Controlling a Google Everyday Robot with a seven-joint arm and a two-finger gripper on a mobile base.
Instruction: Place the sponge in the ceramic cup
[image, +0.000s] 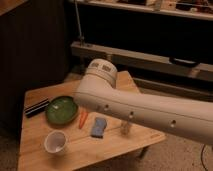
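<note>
Dim, warm overhead light catches the arm (150, 112) and tabletop (45, 160). The gripper (125, 128), just beneath the arm, sits in shadow

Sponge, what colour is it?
The sponge is blue, camera view; the gripper hangs well above the table, under the arm.
</note>
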